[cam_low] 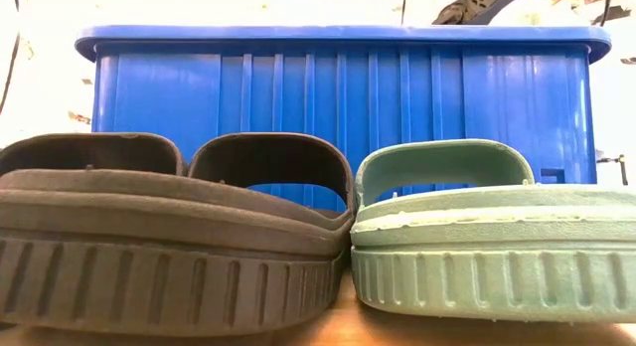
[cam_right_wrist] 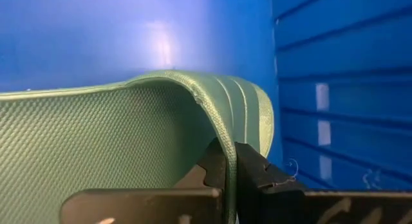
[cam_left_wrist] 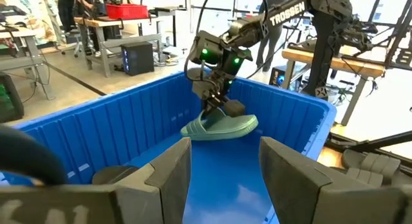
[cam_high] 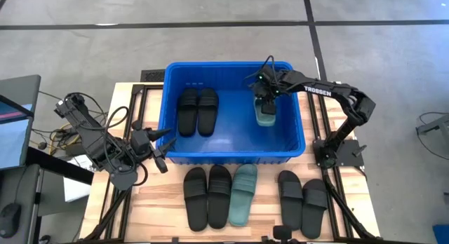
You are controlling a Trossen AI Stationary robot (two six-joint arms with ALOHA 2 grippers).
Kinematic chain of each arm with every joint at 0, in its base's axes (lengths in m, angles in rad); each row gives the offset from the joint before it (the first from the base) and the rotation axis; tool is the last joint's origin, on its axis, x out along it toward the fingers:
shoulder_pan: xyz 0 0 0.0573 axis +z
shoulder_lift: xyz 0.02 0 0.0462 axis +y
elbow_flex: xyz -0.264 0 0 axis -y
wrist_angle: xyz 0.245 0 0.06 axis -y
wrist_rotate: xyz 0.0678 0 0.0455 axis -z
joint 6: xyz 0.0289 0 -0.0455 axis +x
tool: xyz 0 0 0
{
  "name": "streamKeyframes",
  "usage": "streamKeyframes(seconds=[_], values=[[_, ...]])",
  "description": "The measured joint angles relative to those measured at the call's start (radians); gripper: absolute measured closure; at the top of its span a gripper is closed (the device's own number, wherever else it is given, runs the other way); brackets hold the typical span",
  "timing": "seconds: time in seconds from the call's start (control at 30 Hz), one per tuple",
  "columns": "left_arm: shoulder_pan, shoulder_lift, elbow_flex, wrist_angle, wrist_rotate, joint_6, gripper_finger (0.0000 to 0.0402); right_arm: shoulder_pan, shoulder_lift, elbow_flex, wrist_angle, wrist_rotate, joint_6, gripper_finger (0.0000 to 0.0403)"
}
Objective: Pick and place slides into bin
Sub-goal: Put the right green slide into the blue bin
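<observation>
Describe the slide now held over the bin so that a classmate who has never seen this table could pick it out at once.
Find the blue bin at the table's far side, then its right half, where the right gripper reaches in. The teal-green slide is pinched by its strap in the shut jaws. Unlike the two black slides lying flat in the bin's left half, it is pale green and gripped.
</observation>
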Motion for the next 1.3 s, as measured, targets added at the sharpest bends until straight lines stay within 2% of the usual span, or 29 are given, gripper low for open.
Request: streamKeyframes(seconds=[0.5, 0.8, 1.3], values=[[0.000, 0.000, 0.000, 0.000, 0.000, -0.063, 0.0230, -0.063, 0.000, -0.087, 0.055, -0.004, -0.057, 0.0403], [0.000, 0.000, 0.000, 0.000, 0.000, -0.077, 0.0230, -0.088, 0.006, -0.087, 0.086, -0.003, -0.058, 0.0399], [0.000, 0.000, 0.000, 0.000, 0.001, -0.082, 0.0230, -0.096, 0.011, -0.087, 0.015, -0.033, -0.054, 0.0284]])
